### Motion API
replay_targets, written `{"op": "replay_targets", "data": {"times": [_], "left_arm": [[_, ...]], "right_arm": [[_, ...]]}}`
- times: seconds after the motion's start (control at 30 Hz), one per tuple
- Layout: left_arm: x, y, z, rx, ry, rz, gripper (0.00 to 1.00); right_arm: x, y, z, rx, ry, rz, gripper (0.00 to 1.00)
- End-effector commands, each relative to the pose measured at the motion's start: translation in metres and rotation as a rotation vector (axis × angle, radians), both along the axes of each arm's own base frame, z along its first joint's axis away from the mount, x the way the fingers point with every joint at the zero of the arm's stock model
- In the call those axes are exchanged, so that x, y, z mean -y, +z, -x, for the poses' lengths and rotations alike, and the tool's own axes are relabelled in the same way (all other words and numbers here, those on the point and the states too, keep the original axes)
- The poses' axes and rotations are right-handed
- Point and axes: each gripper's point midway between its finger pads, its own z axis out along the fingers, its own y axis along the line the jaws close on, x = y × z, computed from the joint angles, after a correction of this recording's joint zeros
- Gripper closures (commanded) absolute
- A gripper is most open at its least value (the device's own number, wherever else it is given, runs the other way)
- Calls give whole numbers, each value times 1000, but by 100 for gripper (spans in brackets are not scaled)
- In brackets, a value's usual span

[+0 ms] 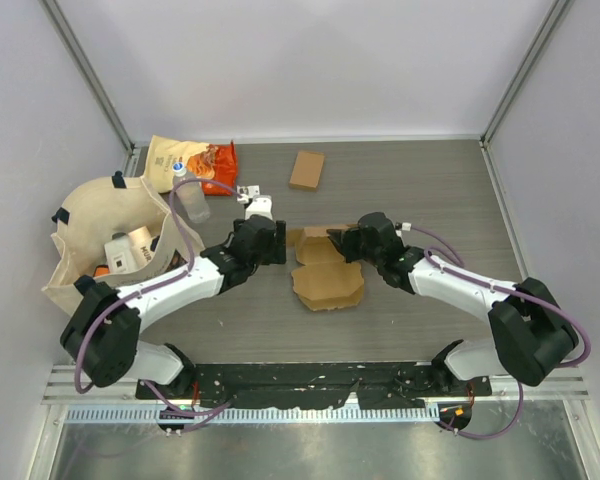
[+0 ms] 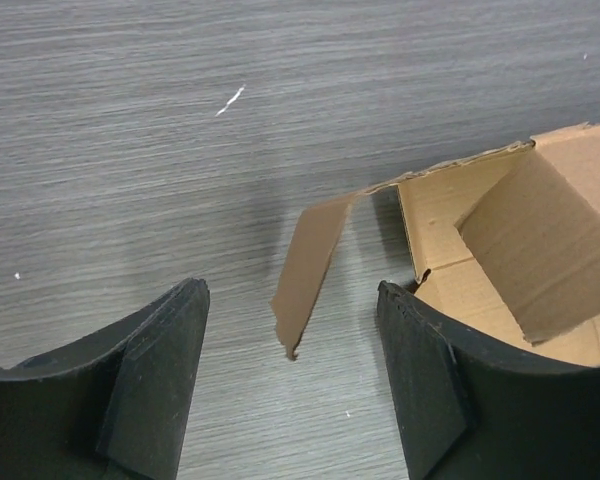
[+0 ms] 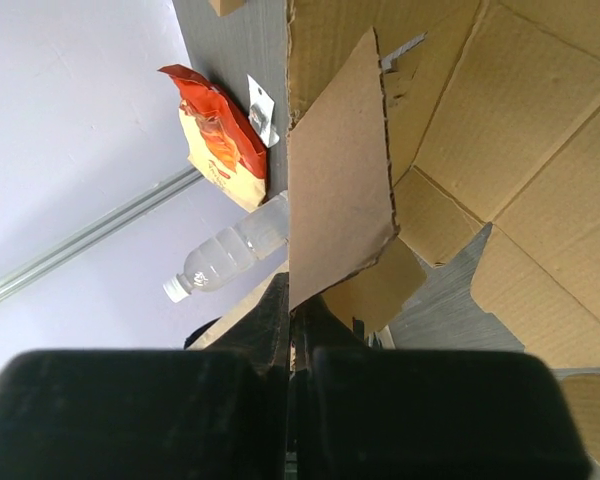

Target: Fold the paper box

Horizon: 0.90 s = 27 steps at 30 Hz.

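- The box lies in the middle of the surface between the two arms. It is half opened, with some walls raised and other flaps splayed flat.
- The right tool is closed on a panel, pinching its lower edge and holding it upright.
- The left tool stands open. A thin flap leans free between its fingers and seems to touch neither.
- Tear risk: the panel's edge looks ragged near the pinch, so a hard pull or twist by the right tool could rip it along the crease.
- Crumple risk: the flap stands at a slant, so if the left tool closes off-square it may buckle the flap rather than fold it on its line.
- Slide risk: the box looks light and only one tool holds it, so a push from the left could skate it across the surface or swing it round the pinch.
- A bottle stands near the left arm, by a bag. A wide elbow swing could knock it over.
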Motion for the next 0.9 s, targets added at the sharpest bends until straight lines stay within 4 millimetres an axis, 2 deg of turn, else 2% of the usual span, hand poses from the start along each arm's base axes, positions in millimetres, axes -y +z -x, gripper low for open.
{"op": "replay_targets", "data": {"times": [0.0, 0.03, 0.1, 0.13, 0.17, 0.23, 0.33, 0.37, 0.47, 0.6, 0.73, 0.87], "left_arm": [[16, -7, -5, -66, -42, -9, 35], [16, -12, -3, -91, -50, -20, 44], [18, -16, -5, -110, -59, -21, 51], [18, -22, -4, -135, -67, -31, 57], [22, -22, -3, -147, -81, -21, 71], [28, -14, -5, -142, -92, 7, 84], [44, -1, -6, -144, -138, 83, 94], [50, 6, -7, -144, -153, 111, 94], [69, 18, -2, -173, -194, 213, 96], [86, 24, 2, -204, -219, 315, 97], [101, 22, 5, -235, -237, 405, 97], [106, 16, 5, -252, -221, 447, 97]], "right_arm": [[-4, 21, -11, 65, 2, 28, 99], [-4, 21, -11, 64, 4, 30, 99], [-4, 16, -11, 55, 3, 38, 99], [-3, 14, -10, 53, 4, 44, 99], [-4, 15, -11, 54, 6, 47, 99], [-3, 12, -11, 46, 10, 74, 99], [-2, 12, -13, 54, 7, 96, 99], [-3, 12, -12, 59, 13, 105, 99], [-1, -5, -6, 22, 28, 152, 99], [-2, -18, 1, 3, 37, 172, 99], [-4, -24, 5, -4, 46, 188, 99], [-3, -29, 8, -6, 56, 207, 99]]}}
